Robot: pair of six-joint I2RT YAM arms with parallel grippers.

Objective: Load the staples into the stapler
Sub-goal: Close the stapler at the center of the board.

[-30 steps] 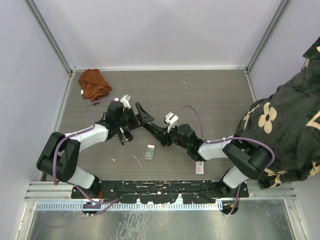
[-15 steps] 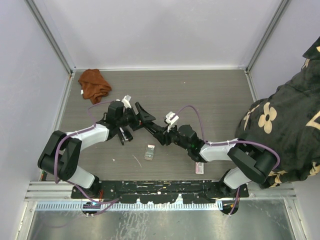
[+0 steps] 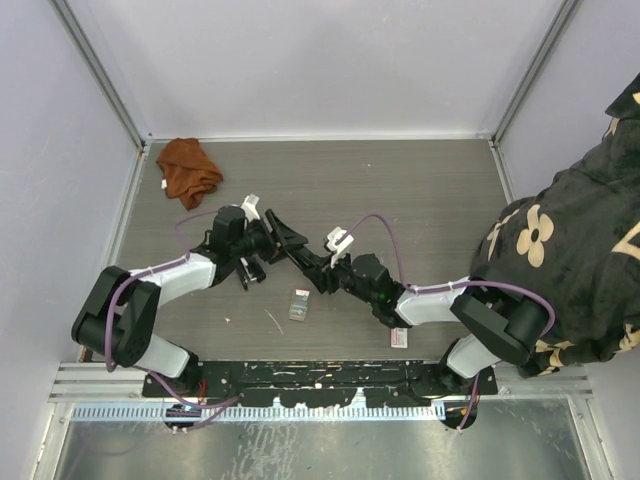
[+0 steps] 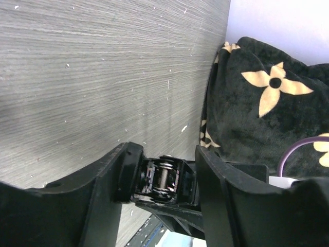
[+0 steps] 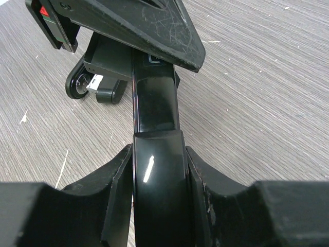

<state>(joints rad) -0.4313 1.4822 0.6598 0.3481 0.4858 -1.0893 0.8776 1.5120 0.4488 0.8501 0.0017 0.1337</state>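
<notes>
A black stapler (image 3: 290,243) is held open above the table between both grippers. My left gripper (image 3: 266,240) is closing on its hinge end; in the left wrist view the spring hinge (image 4: 162,177) sits between my fingers (image 4: 103,195). My right gripper (image 3: 320,273) is shut on the stapler's glossy lower arm (image 5: 154,103), with the raised lid (image 5: 139,25) beyond it. The staples lie in a tiny grey tray (image 3: 300,304) on the table just below the stapler. Their red-and-white box (image 3: 399,337) lies near the front edge, under my right arm.
An orange cloth (image 3: 188,165) lies crumpled at the back left corner. A person in a black flower-print garment (image 3: 570,270) leans in over the table's right side and also shows in the left wrist view (image 4: 262,103). Walls close in the table on three sides.
Both grippers and the stapler have risen slightly. My left gripper has partly closed, my right grip has not changed, and the tray and box have not moved.
</notes>
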